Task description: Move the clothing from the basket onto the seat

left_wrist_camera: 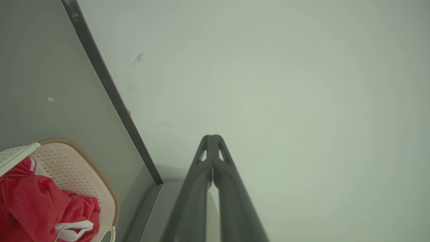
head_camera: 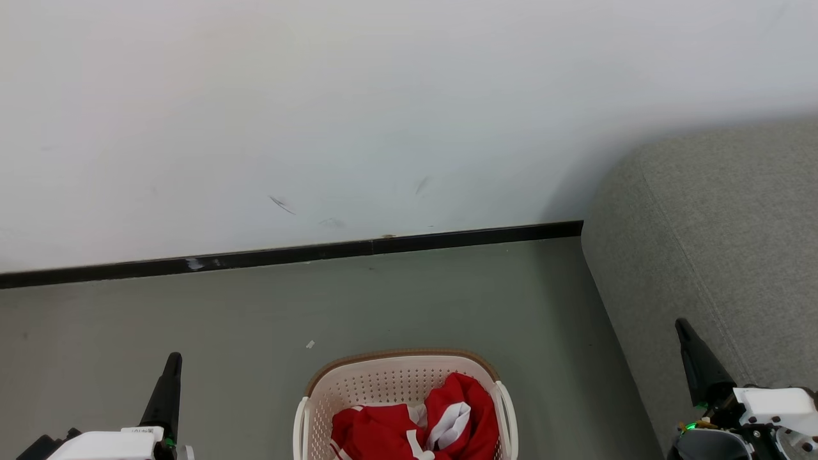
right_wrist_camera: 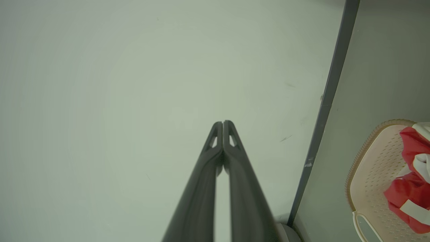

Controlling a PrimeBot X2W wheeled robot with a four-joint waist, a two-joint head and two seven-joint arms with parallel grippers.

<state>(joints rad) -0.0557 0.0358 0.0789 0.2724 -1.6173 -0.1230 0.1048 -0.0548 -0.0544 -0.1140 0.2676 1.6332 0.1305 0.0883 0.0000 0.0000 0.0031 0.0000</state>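
Note:
The cream basket (head_camera: 383, 377) with a brown rim stands on the floor at the bottom centre of the head view. Red clothing (head_camera: 409, 428) with white trim lies crumpled inside it. The grey seat (head_camera: 716, 243) rises at the right, beside the basket. My left gripper (head_camera: 171, 365) points up at the lower left, shut and empty, well left of the basket. Over the seat's front edge at the lower right stands my right gripper (head_camera: 685, 332), also shut and empty. In the left wrist view the gripper (left_wrist_camera: 212, 137) faces the wall, with basket (left_wrist_camera: 80, 161) and clothing (left_wrist_camera: 30, 201) at lower left. The right wrist view shows that gripper (right_wrist_camera: 223, 123), basket (right_wrist_camera: 369, 168) and clothing (right_wrist_camera: 410, 188).
A white wall (head_camera: 319, 115) with a black baseboard (head_camera: 287, 254) runs behind the basket. Grey floor (head_camera: 447, 300) lies between wall, basket and seat. A small white scrap (head_camera: 310, 344) lies on the floor just beyond the basket.

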